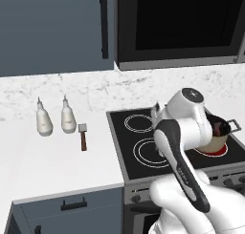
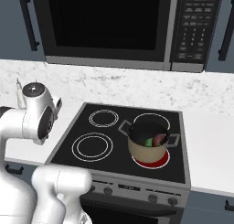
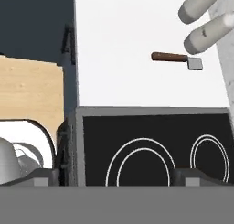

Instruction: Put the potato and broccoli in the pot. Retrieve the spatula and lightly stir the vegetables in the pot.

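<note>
Pot [image 2: 147, 146] on the front right burner of the stove [image 2: 91, 122], red glow under its base, grey handles out to either side. Inside it, potato [image 2: 160, 139] and broccoli [image 2: 149, 142] touching, tuber toward the right wall, floret just left of it. Spatula [image 1: 83, 135] flat on the white counter [image 1: 43, 156] left of the stove, near the stove's left edge, silver blade toward the back wall, reddish-brown handle toward the counter's front edge. Two white pointed-tip bottles [image 1: 44, 119] upright just beside the blade, toward the counter's back edge, near each other. From the hand view, spatula [image 3: 177, 59] well beyond the stove's left edge on the counter [image 3: 137, 45], handle one way and blade the other, bottles [image 3: 205, 33] close by the blade end. Gripper [image 3: 118, 176] above the left burners of the stove [image 3: 151, 141], tips low at the frame's bottom and well apart: jaws open, nothing between them. Arm bent over the stove's left half. Microwave [image 2: 119, 26] above the stove; dark cabinet [image 1: 52, 27] above the counter.
</note>
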